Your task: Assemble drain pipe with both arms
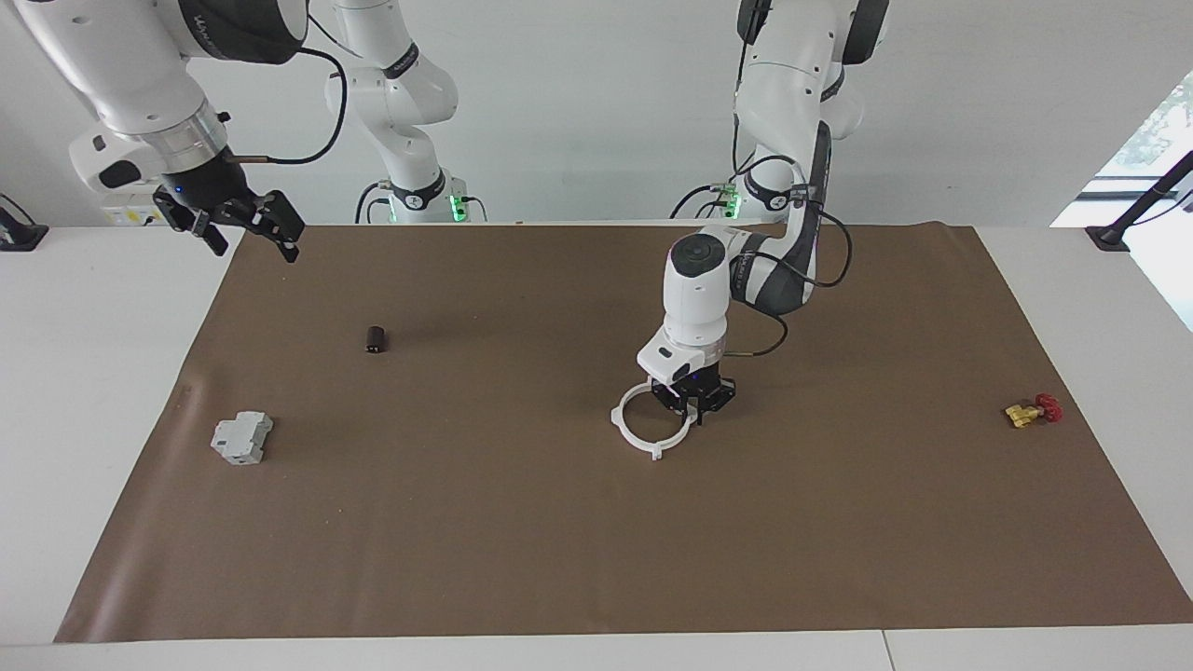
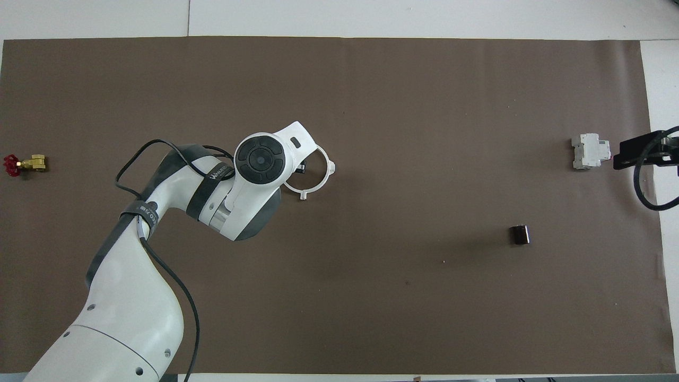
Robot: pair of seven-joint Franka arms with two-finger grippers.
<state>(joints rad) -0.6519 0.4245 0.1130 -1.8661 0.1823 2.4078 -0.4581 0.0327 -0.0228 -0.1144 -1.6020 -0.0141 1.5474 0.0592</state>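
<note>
Left gripper [image 1: 694,407] points straight down, clamped on thin white plastic ring [image 1: 643,431]; right gripper [image 1: 244,226] waits spread wide, well away from that ring.

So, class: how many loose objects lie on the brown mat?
4: white ring under the left gripper; brass valve toward the left arm's end; grey block and black cylinder toward the right arm's end.
</note>
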